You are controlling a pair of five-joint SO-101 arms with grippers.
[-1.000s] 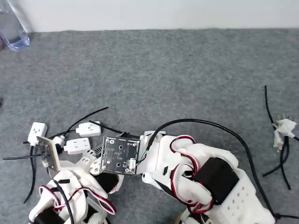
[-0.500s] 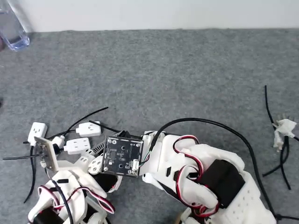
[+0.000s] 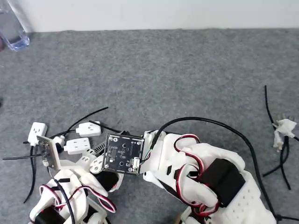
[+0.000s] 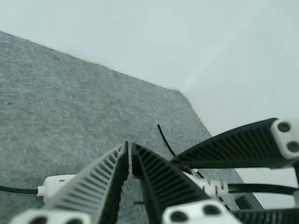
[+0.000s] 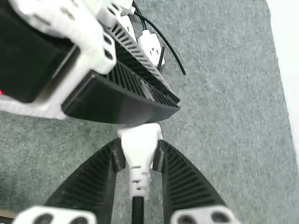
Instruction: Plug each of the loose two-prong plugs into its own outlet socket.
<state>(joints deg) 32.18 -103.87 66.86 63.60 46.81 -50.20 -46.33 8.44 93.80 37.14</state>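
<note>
1. Grip of the right gripper (image 5: 138,150) is tight: its two ribbed fingers press the sides of a white plug (image 5: 138,161), and the black cord runs back between them. I think it holds the body so that the front end meets a white socket; the prongs are hidden.
2. Left gripper (image 4: 130,158) has its fingers together at the tips, with nothing between them. It stands just in front of the held plug and very near to it. It seems placed to steady something, but I cannot tell if the two touch.
3. Three white outlet sockets (image 3: 77,145) lie on the grey carpet (image 3: 163,74) just beyond both grippers, each with a black cord. As far as I can see, none of them has a plug inside.
4. Another loose plug (image 3: 283,128) lies well apart from them, at the right edge of the carpet, on its own cord. It probably waits for its turn.
</note>
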